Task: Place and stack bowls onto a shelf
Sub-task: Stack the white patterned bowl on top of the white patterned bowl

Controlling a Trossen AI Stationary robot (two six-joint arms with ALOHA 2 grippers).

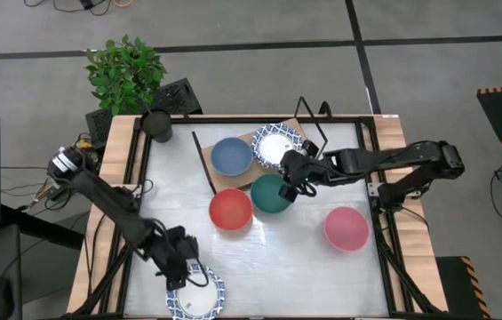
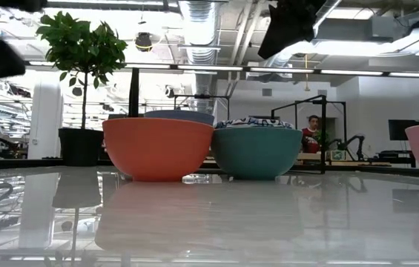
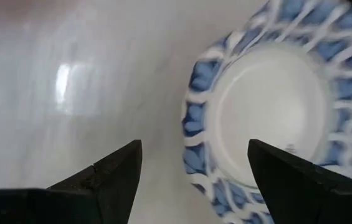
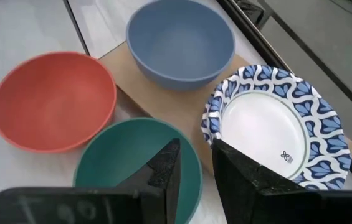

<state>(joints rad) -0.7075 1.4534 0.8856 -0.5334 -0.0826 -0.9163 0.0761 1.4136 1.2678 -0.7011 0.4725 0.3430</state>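
My left gripper (image 1: 188,269) (image 3: 194,146) hovers open over a white plate with a blue patterned rim (image 1: 195,298) (image 3: 269,112) at the table's near edge. One finger stands outside the rim and one over the inside, and I see no touch. My right gripper (image 1: 291,180) (image 4: 195,146) is shut to a narrow slit. It hangs above the far right rim of the green bowl (image 1: 271,194) (image 4: 132,155), which rests on the table. The blue bowl (image 1: 231,156) and a patterned plate (image 1: 277,145) (image 4: 269,127) sit on the wooden shelf (image 4: 129,87). The red bowl (image 1: 231,210) and pink bowl (image 1: 346,228) stand on the table.
A potted plant (image 1: 128,71) and its dark pot (image 1: 157,124) stand at the far left corner. The shelf's black wire frame (image 1: 203,164) juts beside the blue bowl. Bare tabletop (image 1: 295,267) lies between the pink bowl and the near patterned plate.
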